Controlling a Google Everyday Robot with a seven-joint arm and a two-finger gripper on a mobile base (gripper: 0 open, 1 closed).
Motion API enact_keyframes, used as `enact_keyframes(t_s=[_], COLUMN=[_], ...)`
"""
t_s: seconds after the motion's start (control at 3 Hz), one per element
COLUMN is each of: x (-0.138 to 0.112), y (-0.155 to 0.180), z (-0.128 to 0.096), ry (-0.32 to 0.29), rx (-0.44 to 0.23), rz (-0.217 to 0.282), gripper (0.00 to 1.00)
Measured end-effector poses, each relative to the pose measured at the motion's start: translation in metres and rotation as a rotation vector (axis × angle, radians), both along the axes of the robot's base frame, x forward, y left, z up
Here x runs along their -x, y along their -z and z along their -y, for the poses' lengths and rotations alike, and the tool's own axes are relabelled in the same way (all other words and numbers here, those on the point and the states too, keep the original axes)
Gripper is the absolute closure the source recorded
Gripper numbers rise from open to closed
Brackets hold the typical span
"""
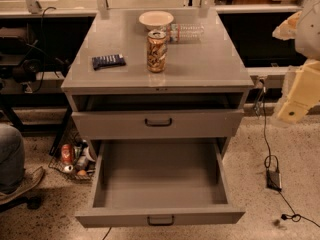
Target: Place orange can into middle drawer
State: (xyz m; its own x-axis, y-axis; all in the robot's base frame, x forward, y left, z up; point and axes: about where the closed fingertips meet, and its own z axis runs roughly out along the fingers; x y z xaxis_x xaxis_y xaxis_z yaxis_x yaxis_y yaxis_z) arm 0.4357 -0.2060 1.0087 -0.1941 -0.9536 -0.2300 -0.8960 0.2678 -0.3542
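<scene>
Robot hand (299,95) at right edge, well apart from orange can (156,51); grip open.
Can stands upright on tabletop (205,64), far left of hand; middle drawer (160,181) open, low left of hand.

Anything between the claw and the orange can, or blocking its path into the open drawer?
Nothing visible. The claw is right of the grey cabinet; the mottled orange-gold drink can stands on its top. The pulled-out grey metal drawer below holds nothing.

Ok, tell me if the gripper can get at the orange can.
Probably yes. The gripper hangs right of the cabinet, and the orange can stands upright on top, nothing between them.
</scene>
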Motion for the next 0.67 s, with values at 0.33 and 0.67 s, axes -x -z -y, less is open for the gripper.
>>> enact_keyframes(t_s=[0.33, 0.67], x=[0.0, -0.021], y=[0.0, 0.004], z=[0.0, -0.001], ry=[0.0, 0.016], rx=[0.0, -0.019], rz=[0.0, 0.014], gripper=[0.0, 0.0])
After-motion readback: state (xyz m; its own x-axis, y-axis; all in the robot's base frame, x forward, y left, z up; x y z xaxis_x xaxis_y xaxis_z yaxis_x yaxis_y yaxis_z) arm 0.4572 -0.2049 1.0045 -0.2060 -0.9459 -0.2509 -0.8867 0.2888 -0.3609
